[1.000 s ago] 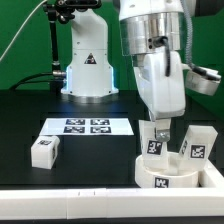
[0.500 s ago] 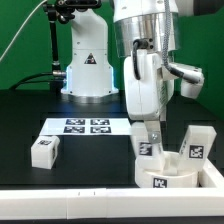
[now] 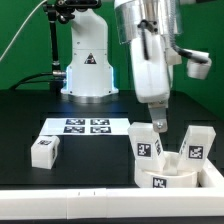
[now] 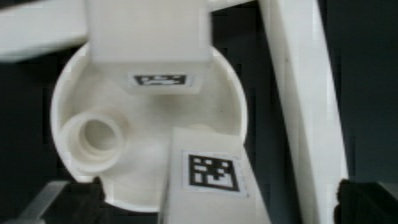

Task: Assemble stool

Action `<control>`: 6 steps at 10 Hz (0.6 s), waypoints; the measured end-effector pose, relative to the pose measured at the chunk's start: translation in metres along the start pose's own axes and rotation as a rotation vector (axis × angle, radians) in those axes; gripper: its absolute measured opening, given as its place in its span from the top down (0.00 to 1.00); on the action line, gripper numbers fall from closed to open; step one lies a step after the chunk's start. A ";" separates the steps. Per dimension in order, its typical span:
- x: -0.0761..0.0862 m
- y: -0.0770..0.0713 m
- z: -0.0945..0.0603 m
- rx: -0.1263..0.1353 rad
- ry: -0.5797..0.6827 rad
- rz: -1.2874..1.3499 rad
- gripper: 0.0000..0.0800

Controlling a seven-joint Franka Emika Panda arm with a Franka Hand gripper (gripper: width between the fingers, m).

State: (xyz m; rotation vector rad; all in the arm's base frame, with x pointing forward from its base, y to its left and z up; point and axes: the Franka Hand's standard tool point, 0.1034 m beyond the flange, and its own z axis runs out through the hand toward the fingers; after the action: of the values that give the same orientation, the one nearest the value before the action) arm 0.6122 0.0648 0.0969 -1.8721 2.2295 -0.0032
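White rail [image 3: 60,192] along the table's front edge. Just behind it, toward the exterior view's right, the round seat [image 3: 172,174] lies flat on the black table [image 3: 30,110].

Two legs stand upright in the seat's sockets, each with a black-and-white tag. The first leg [image 3: 148,148] is on the exterior view's left and the second leg [image 3: 197,146] on its right.

Gripper [image 3: 158,122] hangs just over the top of the first leg. In the wrist view the jaws are spread wide. That leg [image 4: 214,172] sits between them with dark gaps on both sides, so nothing is gripped. The same view shows one empty socket [image 4: 89,135] in the seat [image 4: 98,90].

The loose leg [image 3: 43,150] lies on its side, well apart at the exterior view's left. Beyond it, the marker board [image 3: 87,127] lies flat. Farthest back are the arm's white base [image 3: 88,65] and a green backdrop [image 3: 20,40].
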 end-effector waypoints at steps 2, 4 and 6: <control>0.000 0.000 0.000 -0.001 0.001 -0.147 0.19; -0.005 0.001 -0.002 -0.055 0.009 -0.398 0.19; -0.012 -0.003 -0.007 -0.084 0.021 -0.652 0.19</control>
State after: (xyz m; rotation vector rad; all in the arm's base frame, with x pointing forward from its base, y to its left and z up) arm 0.6153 0.0748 0.1062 -2.5601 1.5506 -0.0388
